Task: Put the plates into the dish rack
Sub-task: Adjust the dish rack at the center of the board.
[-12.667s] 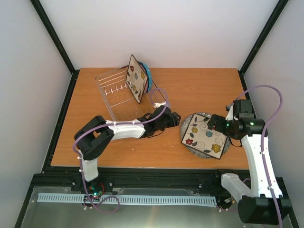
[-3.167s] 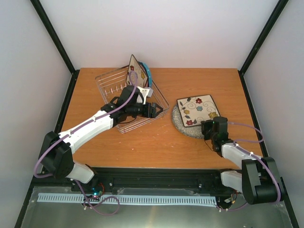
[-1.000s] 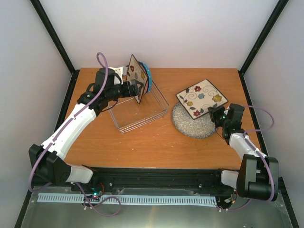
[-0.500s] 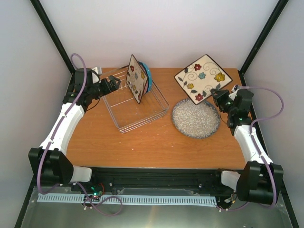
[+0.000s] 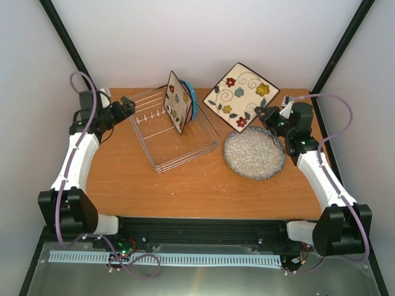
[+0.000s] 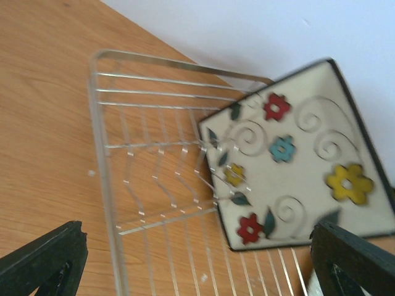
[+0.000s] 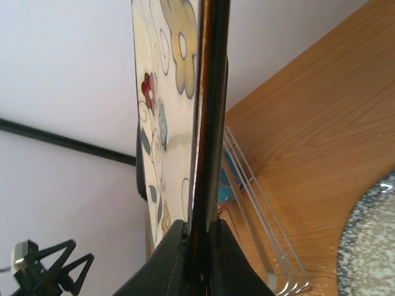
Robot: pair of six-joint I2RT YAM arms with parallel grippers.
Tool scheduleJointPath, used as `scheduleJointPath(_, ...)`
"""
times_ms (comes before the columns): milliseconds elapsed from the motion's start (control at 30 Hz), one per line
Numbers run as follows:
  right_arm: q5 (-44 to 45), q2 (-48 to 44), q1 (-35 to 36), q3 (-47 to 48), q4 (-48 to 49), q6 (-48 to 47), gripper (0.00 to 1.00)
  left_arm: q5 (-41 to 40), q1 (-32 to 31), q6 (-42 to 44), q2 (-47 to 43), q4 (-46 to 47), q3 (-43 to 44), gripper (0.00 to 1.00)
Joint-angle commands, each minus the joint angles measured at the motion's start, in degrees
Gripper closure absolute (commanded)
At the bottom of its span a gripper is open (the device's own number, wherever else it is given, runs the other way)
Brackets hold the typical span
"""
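Observation:
The wire dish rack [image 5: 147, 145] sits at the back left of the table. A square cream flowered plate [image 5: 178, 102] stands upright in it, with the blue plate [image 5: 194, 98] just behind. My right gripper [image 5: 263, 116] is shut on the lower right edge of a second square flowered plate [image 5: 239, 97], held tilted in the air right of the rack and above the round grey speckled plate [image 5: 254, 153]. The right wrist view shows this plate [image 7: 207, 111] edge-on between the fingers [image 7: 176, 259]. My left gripper [image 5: 126, 106] hangs open and empty at the rack's left end, facing the racked plate [image 6: 296, 160].
Black frame posts rise at both back corners, and white walls close in the table. The rack's wires [image 6: 105, 148] fill the left wrist view. In the right wrist view the rack's end [image 7: 259, 203] and the grey plate's rim [image 7: 370, 246] lie below the held plate.
My right gripper has lifted the square plate off the grey plate and carried it up and left towards the rack. The left arm has pulled back to the rack's left end and opened wider.

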Motion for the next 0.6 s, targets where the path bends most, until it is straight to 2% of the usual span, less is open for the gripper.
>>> scheduleJointPath(0,0.2,0.1,4.1,8.0,12.7,-2.2,0.97,-0.7,4.7,1.8,2.3,-1.3,2.1,0.00)
scheduleJointPath(100,2.1,2.5,7.7,12.2,10.7,-4.3,0.97,-1.4,5.6,0.7,2.9,-2.5,1.7,0.00)
scheduleJointPath(267,5.7,5.5,12.6,15.9,10.6,-4.9,0.97,-0.4,5.6,-2.7,-0.4,0.2,-4.9,0.00)
scheduleJointPath(433,9.8,8.7,16.6,20.7,9.6,-7.2,0.97,1.2,5.7,-0.4,2.2,1.7,-6.9,0.00)
scheduleJointPath(567,9.9,11.4,17.2,23.0,10.3,-7.1,0.97,1.0,5.6,0.8,4.2,2.2,-6.9,0.00)
